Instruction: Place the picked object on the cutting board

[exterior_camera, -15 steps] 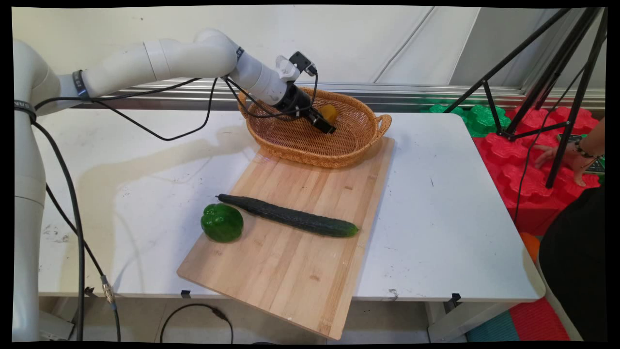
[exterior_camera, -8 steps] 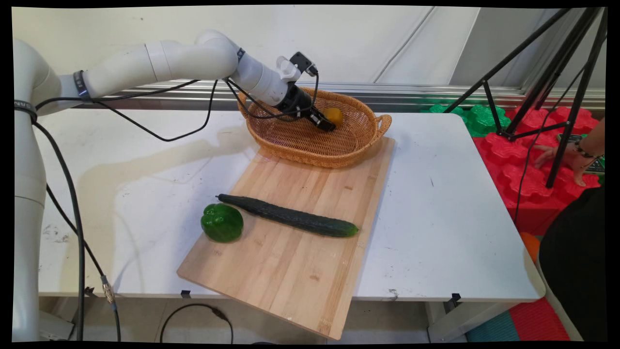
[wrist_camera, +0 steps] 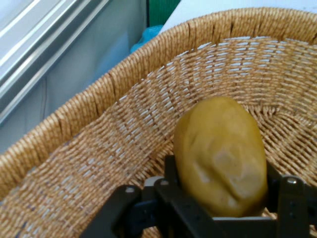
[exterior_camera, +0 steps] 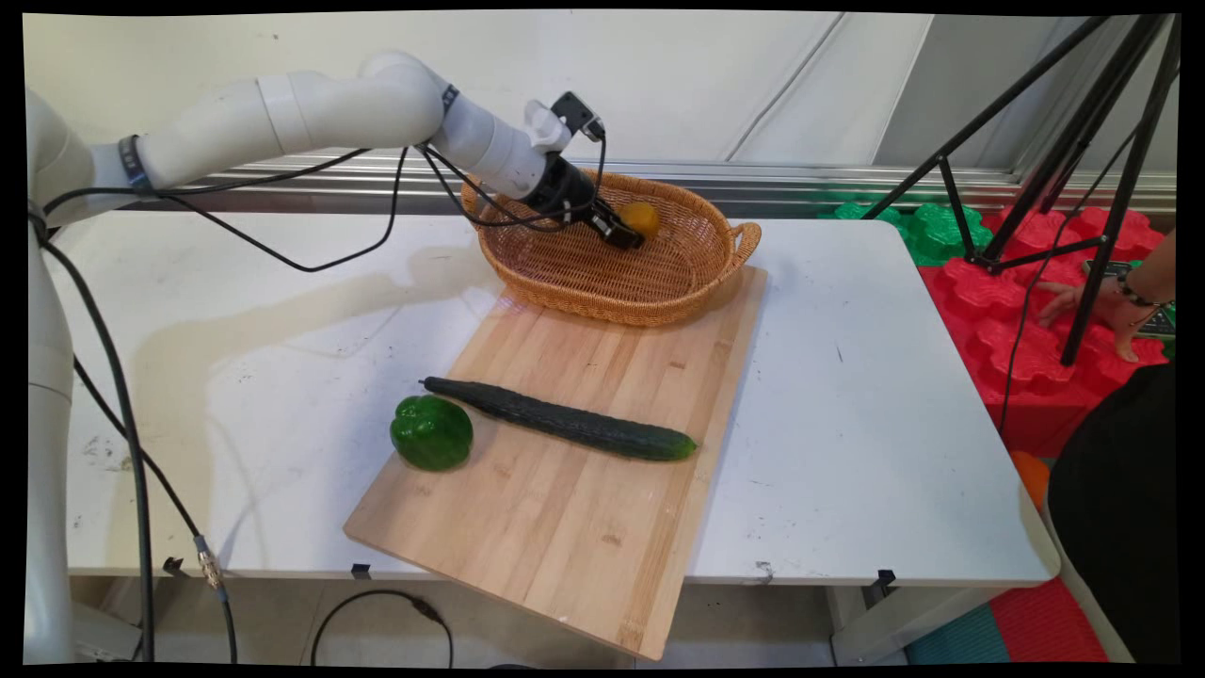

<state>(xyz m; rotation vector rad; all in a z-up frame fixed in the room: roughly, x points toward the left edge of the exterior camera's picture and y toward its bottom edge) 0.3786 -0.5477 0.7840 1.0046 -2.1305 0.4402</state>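
Gripper (exterior_camera: pixel 629 235) sits inside the wicker basket (exterior_camera: pixel 602 282) at the table's (exterior_camera: pixel 866 395) far side, fingers (wrist_camera: pixel 290 198) pinching a yellow-brown potato (wrist_camera: pixel 220 156) from both sides; whether the potato touches the weave can't be told. Basket's near edge overlaps the far end of the wooden cutting board (exterior_camera: pixel 565 508). Nearer on the board lies a cucumber (exterior_camera: pixel 565 422), with a green bell pepper (exterior_camera: pixel 431 432) at its left end on the board's left edge.

Bright, even light; soft arm shadow (left of basket (exterior_camera: pixel 612 273)).

Woven wicker basket (wrist_camera: pixel 99 124), seemingly matt potato (wrist_camera: pixel 220 153)
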